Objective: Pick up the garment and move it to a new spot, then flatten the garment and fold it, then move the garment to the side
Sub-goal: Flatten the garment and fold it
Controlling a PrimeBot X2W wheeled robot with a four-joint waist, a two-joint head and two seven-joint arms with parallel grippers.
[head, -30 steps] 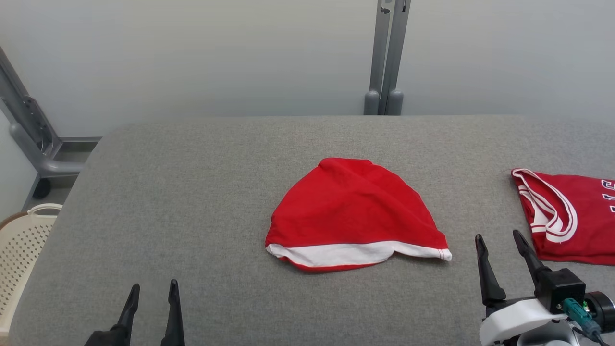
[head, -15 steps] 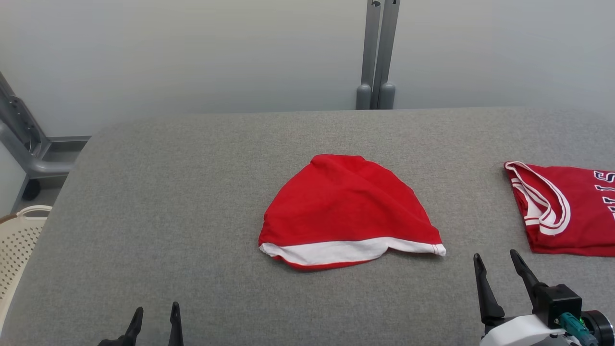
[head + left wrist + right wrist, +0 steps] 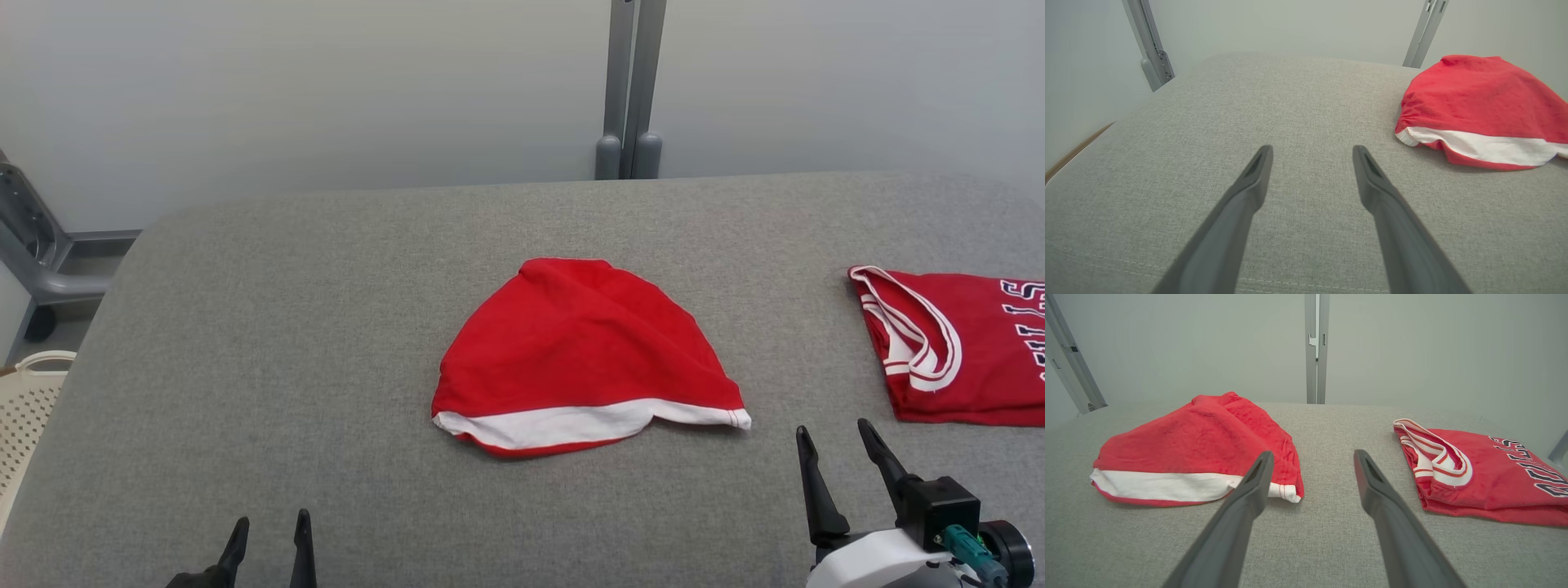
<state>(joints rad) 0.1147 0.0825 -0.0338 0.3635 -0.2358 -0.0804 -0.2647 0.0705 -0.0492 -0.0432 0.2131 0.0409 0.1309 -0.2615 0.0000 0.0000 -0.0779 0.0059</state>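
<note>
On the worktop (image 3: pixel 286 327) only the camera's shifted: garment (image 3: pixel 580 351) lies untouched, left hand (image 3: pixel 272 524) and right hand (image 3: pixel 833 431) wide open, pickup pending.

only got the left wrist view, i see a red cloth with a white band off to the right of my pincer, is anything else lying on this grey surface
observer: yes, a red jersey with white trim and dark lettering lies at the far right of the grey fabric-covered table, apart from your red garment with a white band.
operator: where is the right pincer
observer: the right pincer is open near the table's front edge. It faces the gap between the two garments and touches neither.
</note>
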